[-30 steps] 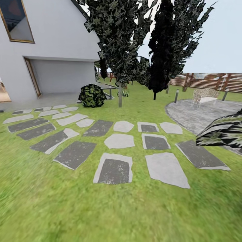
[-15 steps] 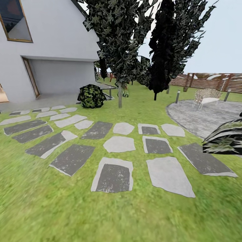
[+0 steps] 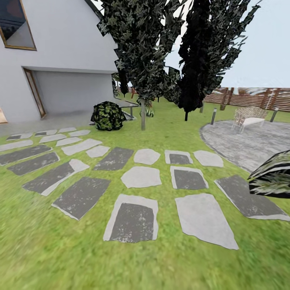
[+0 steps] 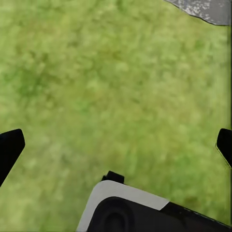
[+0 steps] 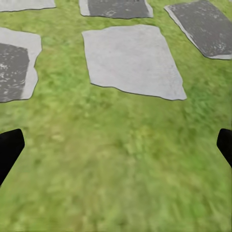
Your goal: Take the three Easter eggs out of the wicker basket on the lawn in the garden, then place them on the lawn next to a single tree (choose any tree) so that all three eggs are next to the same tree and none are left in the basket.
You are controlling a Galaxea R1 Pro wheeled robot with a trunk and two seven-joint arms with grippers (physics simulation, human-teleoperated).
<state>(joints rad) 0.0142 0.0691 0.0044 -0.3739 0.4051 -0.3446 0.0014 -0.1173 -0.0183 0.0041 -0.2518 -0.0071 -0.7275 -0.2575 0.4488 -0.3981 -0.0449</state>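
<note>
Green lawn, both tools spread empty

Lawn (image 3: 161, 257) is carrying grey stepping stones (image 3: 203, 219). Pale-trunked tree (image 3: 143, 114) is standing beyond them. Left tool (image 4: 116, 145) and right tool (image 5: 116, 145) are hanging wide apart, gripping nothing, over grass.

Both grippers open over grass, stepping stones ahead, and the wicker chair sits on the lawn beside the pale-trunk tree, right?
Not quite: in the head view the wicker chair stands on the grey paved circle, well apart from the pale-trunk tree. The rest holds.

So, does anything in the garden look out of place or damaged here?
Nothing stands out. The stepping stones lie flat in the lawn, the tree stands upright, and both grippers hang open above bare grass.
</note>
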